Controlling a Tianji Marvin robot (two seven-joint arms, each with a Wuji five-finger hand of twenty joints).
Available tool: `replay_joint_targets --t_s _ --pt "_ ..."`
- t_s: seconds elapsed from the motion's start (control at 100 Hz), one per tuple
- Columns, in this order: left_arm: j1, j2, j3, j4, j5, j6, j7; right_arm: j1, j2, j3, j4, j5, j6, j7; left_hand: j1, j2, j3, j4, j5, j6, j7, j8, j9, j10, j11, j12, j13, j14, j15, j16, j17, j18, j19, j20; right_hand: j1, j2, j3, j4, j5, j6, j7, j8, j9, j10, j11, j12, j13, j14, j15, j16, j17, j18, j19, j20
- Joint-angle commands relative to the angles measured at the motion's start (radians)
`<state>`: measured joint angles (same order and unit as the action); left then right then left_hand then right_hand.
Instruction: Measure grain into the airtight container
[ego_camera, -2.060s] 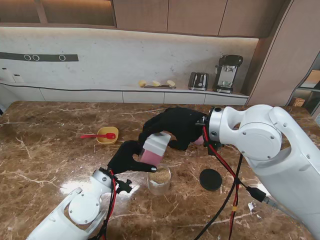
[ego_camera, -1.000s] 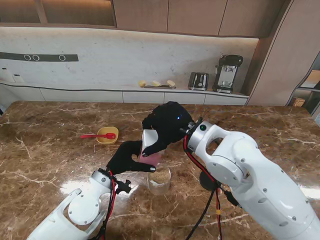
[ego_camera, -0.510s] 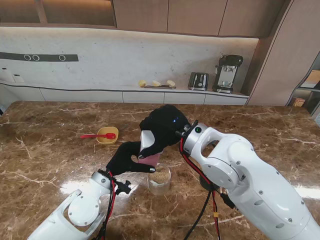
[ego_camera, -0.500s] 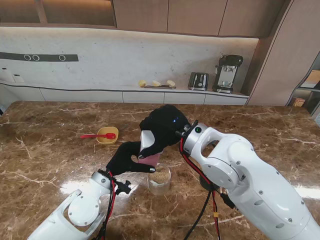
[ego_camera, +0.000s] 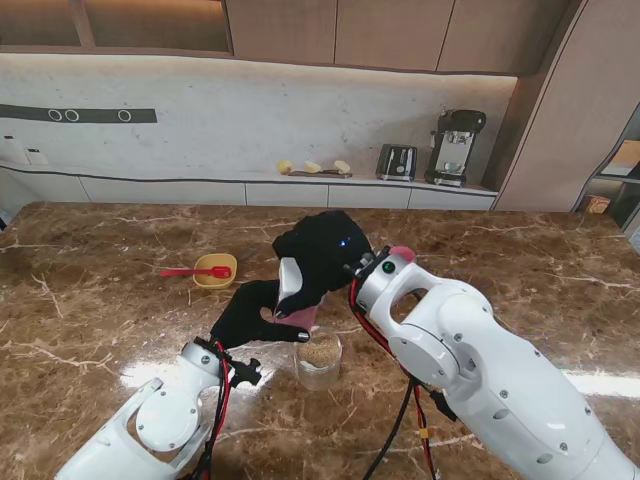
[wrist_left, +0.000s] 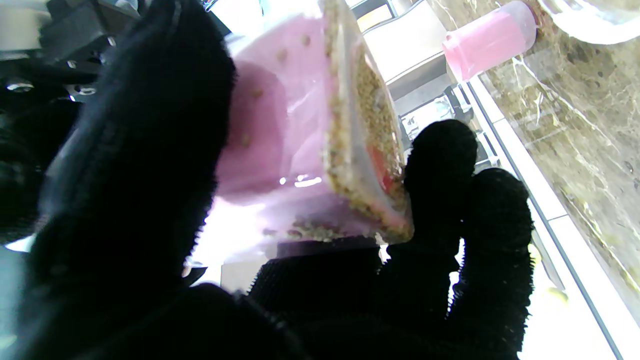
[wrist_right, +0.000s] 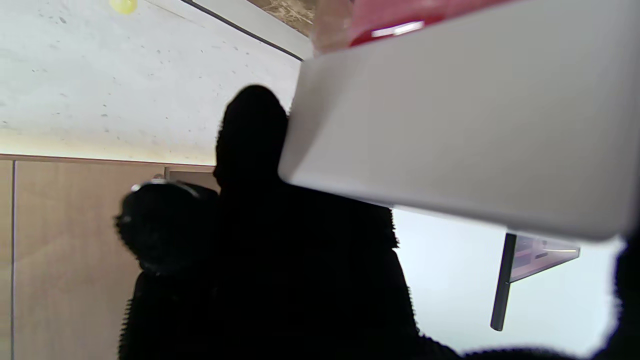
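Both robot hands, left (ego_camera: 252, 312) and right (ego_camera: 322, 252), grasped the tilted pink grain box (ego_camera: 297, 302) above the jar (ego_camera: 319, 360); it looked stiff, light, smooth-sided, best held across its flat walls.

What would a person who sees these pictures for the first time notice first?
First, the two black-gloved hands meeting at the middle of the marble table: the right hand and the left hand both hold a pink grain box, tipped over a clear container already holding grain. Farther left, a yellow bowl with a red spoon stands out.
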<state>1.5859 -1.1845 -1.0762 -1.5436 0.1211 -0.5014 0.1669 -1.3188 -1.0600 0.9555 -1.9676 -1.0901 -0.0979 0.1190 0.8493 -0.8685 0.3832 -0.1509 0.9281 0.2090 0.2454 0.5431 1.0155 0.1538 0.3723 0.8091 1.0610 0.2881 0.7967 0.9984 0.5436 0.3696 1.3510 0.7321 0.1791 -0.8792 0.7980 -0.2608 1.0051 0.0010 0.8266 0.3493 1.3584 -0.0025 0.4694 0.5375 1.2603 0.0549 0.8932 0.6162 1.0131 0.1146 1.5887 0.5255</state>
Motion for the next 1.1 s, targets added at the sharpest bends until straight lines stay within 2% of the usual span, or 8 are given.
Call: replay_joint_targets --t_s 0.0,0.15,0.48,0.56,0.71,0.84,0.97,1.09 --pt "0.002 -0.009 0.004 -0.016 0.005 -0.011 0.011 -0.018 -0.003 -0.007 0.009 -0.021 0.035 0.013 0.239 0.412 0.522 -0.022 0.139 -0.33 0.57 -0.02 0.13 -0.147 0.128 0.052 0.022 -0.062 0.012 0.005 0.003 -0.014 0.015 0.009 0.231 0.084 0.233 0.035 0.134 -0.154 0.192 0.012 0.097 0.001 0.133 0.048 0.06 -0.025 0.132 0.031 0.071 -0.024 0.086 -0.022" --pt "0.0 -0.01 0.004 -0.014 0.024 -0.02 0.021 -0.026 -0.006 -0.028 -0.008 -0.048 0.123 0.021 0.239 0.413 0.522 -0.022 0.142 -0.33 0.564 -0.026 0.129 -0.149 0.125 0.054 0.021 -0.063 0.011 0.005 0.003 -0.014 0.014 0.009 0.223 0.087 0.242 0.048 0.167 -0.123 0.183 0.029 0.098 0.016 0.217 0.029 0.059 -0.024 0.231 0.018 0.127 -0.032 0.128 -0.068" --pt "-0.003 -0.01 0.005 -0.005 0.048 -0.031 0.031 -0.034 -0.021 -0.09 -0.045 -0.045 0.38 0.054 0.236 0.411 0.52 -0.024 0.142 -0.337 0.568 -0.028 0.131 -0.153 0.125 0.057 0.022 -0.066 0.011 0.006 0.003 -0.019 0.015 0.009 0.197 0.129 0.255 0.102 0.231 -0.068 0.173 0.045 0.101 0.047 0.311 0.031 0.057 -0.011 0.334 0.038 0.145 -0.064 0.211 -0.047" --pt "-0.002 -0.01 0.006 -0.005 0.049 -0.03 0.033 -0.034 -0.019 -0.082 -0.047 -0.03 0.356 0.065 0.236 0.411 0.521 -0.024 0.143 -0.339 0.57 -0.028 0.131 -0.155 0.126 0.059 0.022 -0.067 0.011 0.007 0.005 -0.02 0.016 0.009 0.18 0.166 0.225 0.112 0.21 -0.109 0.142 0.065 0.097 0.022 0.268 -0.001 0.057 -0.016 0.282 0.006 0.134 -0.074 0.161 -0.081" --pt "-0.001 -0.012 0.009 -0.007 0.047 -0.028 0.036 -0.046 -0.013 -0.054 -0.047 -0.012 0.27 0.067 0.236 0.412 0.521 -0.023 0.144 -0.336 0.573 -0.028 0.132 -0.154 0.126 0.06 0.023 -0.064 0.012 0.008 0.004 -0.019 0.016 0.008 0.15 0.202 0.148 0.111 0.081 -0.144 0.02 0.084 0.032 -0.015 0.019 -0.016 0.029 -0.019 -0.04 -0.083 -0.068 -0.06 0.013 -0.078" --pt "-0.004 -0.014 0.014 -0.005 0.045 -0.026 0.04 -0.053 -0.003 -0.025 -0.057 0.023 0.203 0.12 0.238 0.411 0.523 -0.023 0.143 -0.333 0.572 -0.029 0.131 -0.151 0.126 0.06 0.022 -0.063 0.011 0.008 0.003 -0.018 0.016 0.008 0.118 0.25 0.076 0.188 -0.061 -0.13 -0.298 0.258 -0.185 -0.028 -0.125 -0.033 -0.169 -0.037 -0.312 -0.067 -0.285 -0.023 -0.245 -0.057" --pt "-0.004 -0.015 0.016 -0.005 0.043 -0.021 0.044 -0.055 0.01 0.009 -0.083 0.086 0.161 0.217 0.24 0.413 0.523 -0.022 0.142 -0.332 0.571 -0.03 0.13 -0.149 0.125 0.06 0.02 -0.062 0.009 0.007 0.001 -0.016 0.014 0.007 0.142 0.275 -0.061 0.202 -0.275 -0.137 -0.47 0.227 -0.443 -0.025 -0.224 -0.08 -0.372 -0.026 -0.497 -0.129 -0.399 0.032 -0.443 -0.107" --pt "-0.004 -0.017 0.018 -0.007 0.045 -0.018 0.05 -0.044 0.024 0.023 -0.109 0.164 0.164 0.32 0.241 0.412 0.523 -0.021 0.14 -0.33 0.571 -0.03 0.128 -0.15 0.125 0.061 0.018 -0.062 0.008 0.007 0.0 -0.016 0.013 0.007 0.163 0.215 -0.114 0.228 -0.374 -0.12 -0.528 0.205 -0.56 -0.014 -0.254 -0.098 -0.428 -0.011 -0.539 -0.146 -0.375 0.03 -0.465 -0.112"
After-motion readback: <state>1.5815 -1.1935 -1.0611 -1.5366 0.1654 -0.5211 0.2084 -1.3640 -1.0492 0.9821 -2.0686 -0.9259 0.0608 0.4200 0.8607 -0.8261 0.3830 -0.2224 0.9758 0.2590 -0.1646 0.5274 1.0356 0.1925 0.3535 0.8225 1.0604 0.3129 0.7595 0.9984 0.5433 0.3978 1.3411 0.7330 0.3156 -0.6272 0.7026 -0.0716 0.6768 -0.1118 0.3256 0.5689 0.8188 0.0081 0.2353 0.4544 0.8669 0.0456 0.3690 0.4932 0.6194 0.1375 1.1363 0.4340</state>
